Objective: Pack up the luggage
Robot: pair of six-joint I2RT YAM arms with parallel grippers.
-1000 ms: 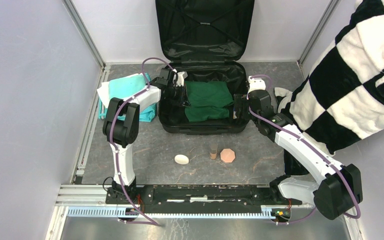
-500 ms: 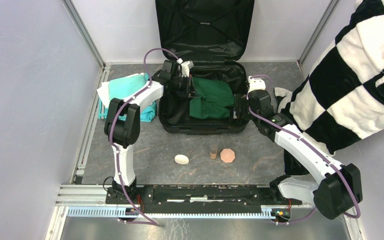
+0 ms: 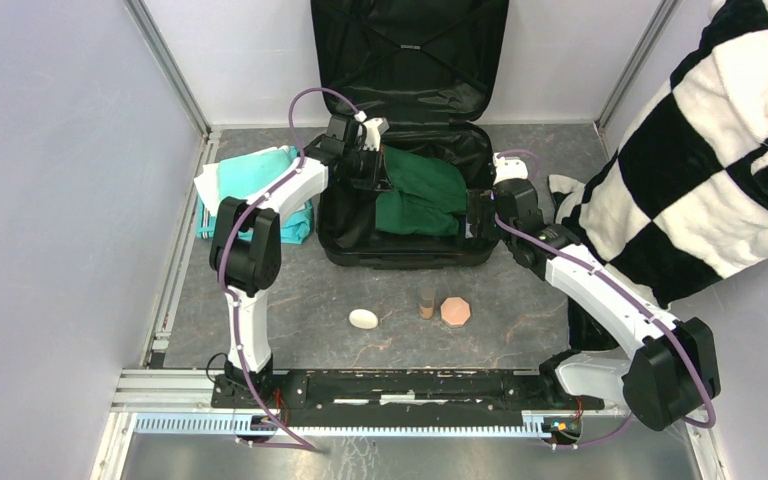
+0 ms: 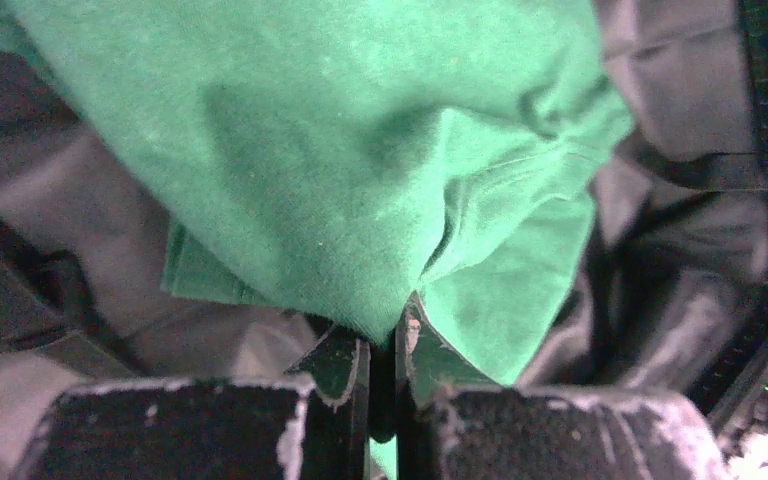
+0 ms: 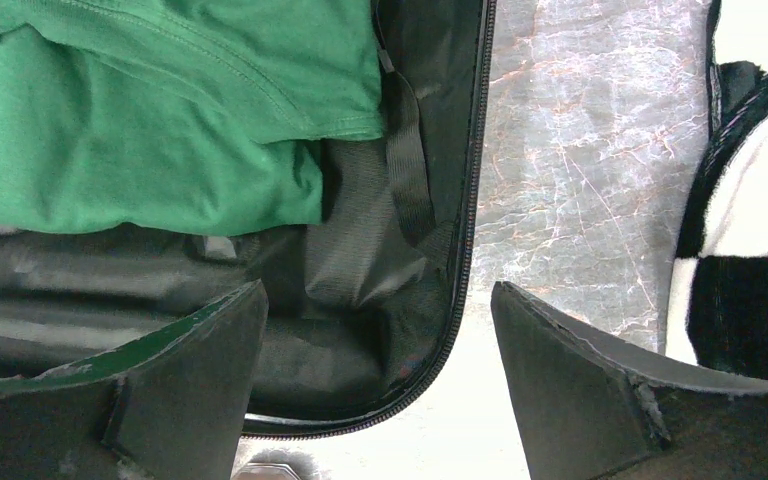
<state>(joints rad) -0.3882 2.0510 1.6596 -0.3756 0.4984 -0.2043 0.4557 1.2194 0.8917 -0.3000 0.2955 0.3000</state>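
Large black hard-shell suitcase (image 3: 405,255) lies open at the far middle of the grey marbled table (image 3: 290,300), with its lid (image 3: 410,60) propped upright against the back wall. A small tag is sewn on the lid lining; its writing is too small to read. The lining is black woven fabric with a black webbing strap (image 5: 405,170) and a zip track along the rim.

Left gripper (image 4: 382,350) is inside the suitcase at its far-left corner. Its jaws are nearly closed, pinching a fold of the dark green knit garment (image 3: 420,195). The cloth is lifted at that corner and drapes down to the right over the tub floor. Visible seams and a soft jersey texture.

Right gripper (image 5: 375,295) hovers over the suitcase's right rim, jaws spread wide, holding nothing.

Left of the suitcase: folded teal cloth (image 3: 260,185). In front of the suitcase: white egg-shaped object (image 3: 363,318), small brown cylinder (image 3: 426,303), pink octagonal piece (image 3: 455,311). Right of the suitcase: black-and-white checkered fabric (image 3: 720,150).
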